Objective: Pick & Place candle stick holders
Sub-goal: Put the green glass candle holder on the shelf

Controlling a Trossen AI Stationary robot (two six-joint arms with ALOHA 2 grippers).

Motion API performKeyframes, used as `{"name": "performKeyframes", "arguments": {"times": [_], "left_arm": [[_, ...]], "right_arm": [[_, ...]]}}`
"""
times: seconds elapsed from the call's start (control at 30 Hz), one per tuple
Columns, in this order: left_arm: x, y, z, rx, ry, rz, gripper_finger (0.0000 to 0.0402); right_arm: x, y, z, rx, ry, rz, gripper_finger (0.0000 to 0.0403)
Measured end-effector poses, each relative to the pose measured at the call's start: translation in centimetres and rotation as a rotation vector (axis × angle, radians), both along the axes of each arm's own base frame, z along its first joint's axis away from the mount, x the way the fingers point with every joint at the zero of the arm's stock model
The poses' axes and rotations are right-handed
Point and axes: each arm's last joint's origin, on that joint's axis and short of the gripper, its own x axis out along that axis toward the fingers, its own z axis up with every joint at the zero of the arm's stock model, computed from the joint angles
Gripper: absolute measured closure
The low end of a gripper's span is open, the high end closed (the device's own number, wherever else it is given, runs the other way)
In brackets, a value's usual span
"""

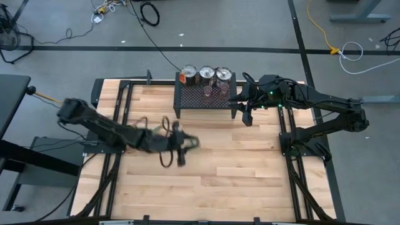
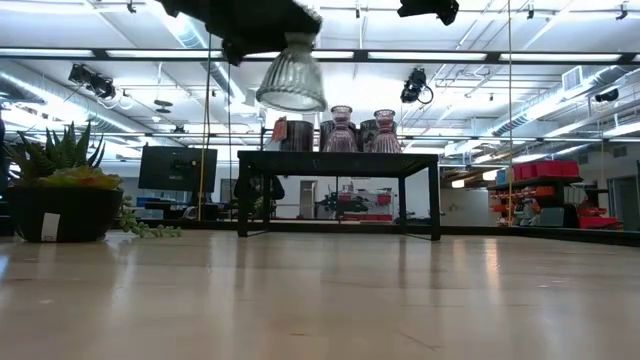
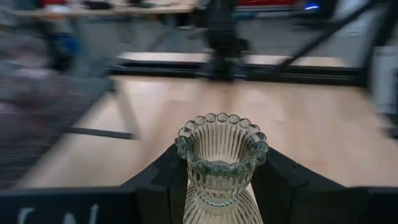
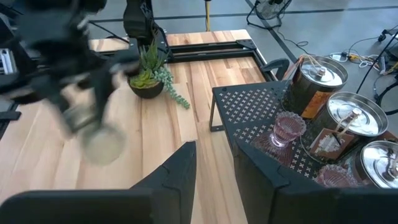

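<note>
Currently the left hand (image 3: pixel 217 186) is clamped on a ribbed olive glass cup (image 3: pixel 222 158), carried in the air over the middle of the worktop (image 1: pixel 237 181); low view shows the cup hanging well clear of the wood. Fingers (image 3: pixel 163 180) pinch it low on the waist, scalloped rim poking out past the fingertips (probably so it can be set down base first). The other five holders sit on the black mesh stand (image 1: pixel 187 103) at the far edge: three silver tins (image 1: pixel 207 75) along the back, one with an orange label, two pink glass cups (image 1: pixel 215 91) in front of them. Right hand (image 1: pixel 246 114) waits at the stand's right end, holding nothing, fingers (image 4: pixel 180 168) parted. Potted plant (image 4: pixel 148 78) stands on the worktop well apart from the stand, not involved.
</note>
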Motion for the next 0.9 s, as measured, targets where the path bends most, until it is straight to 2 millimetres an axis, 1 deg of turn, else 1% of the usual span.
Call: {"name": "performKeyframes", "arguments": {"times": [0.1,0.2,0.33,0.53,0.7,0.9], "left_arm": [[-1.2,2.4,1.8,0.056,0.002,0.095,0.026],[-1.8,5.0,2.8,0.087,0.017,0.148,0.026],[-1.7,8.6,3.1,0.11,0.029,0.149,0.026],[-2.0,13.8,2.9,0.072,0.044,0.189,0.026],[-2.6,16.5,3.2,0.045,0.005,0.167,0.026],[-2.4,18.5,2.6,0.031,-0.007,0.148,0.026]], "right_arm": [[0.0,0.0,0.0,0.0,0.0,0.0,0.0295],[0.0,0.0,0.0,0.0,0.0,0.0,0.0295],[0.0,0.0,0.0,0.002,-0.001,-0.001,0.0295],[0.0,0.0,0.0,0.005,-0.002,-0.004,0.0295],[0.0,0.0,0.0,0.005,-0.002,-0.004,0.0295],[0.1,0.0,0.2,-0.002,-0.02,-0.002,0.0295]]}}
